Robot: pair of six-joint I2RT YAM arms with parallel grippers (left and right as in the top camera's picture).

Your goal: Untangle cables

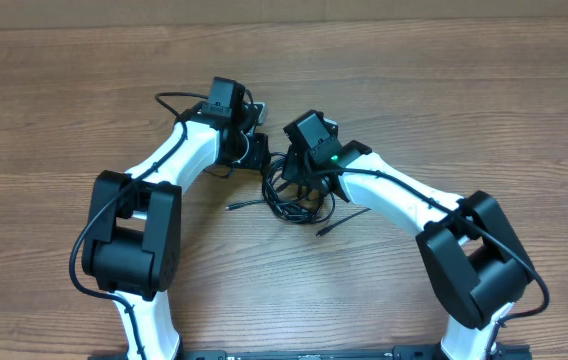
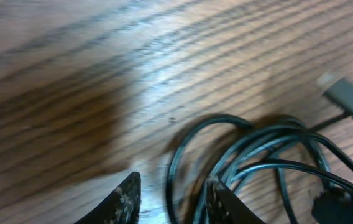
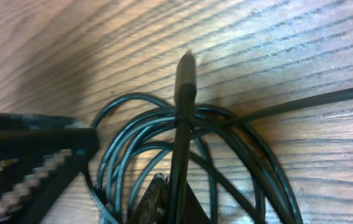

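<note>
From overhead, the cables [image 1: 294, 200] lay in a black tangle near the middle of the worktop [image 1: 464, 100]. Through the left wrist camera, the left tool [image 2: 171, 198] stood narrowly parted, with one strand running into its gap. Through the right wrist camera, the right tool [image 3: 133, 168] was clamped on the cables, and a plug [image 3: 186, 68] stuck up.

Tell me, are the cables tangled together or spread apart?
Tangled together: the cables lie as overlapping, crossing loops in one heap on the table.
</note>
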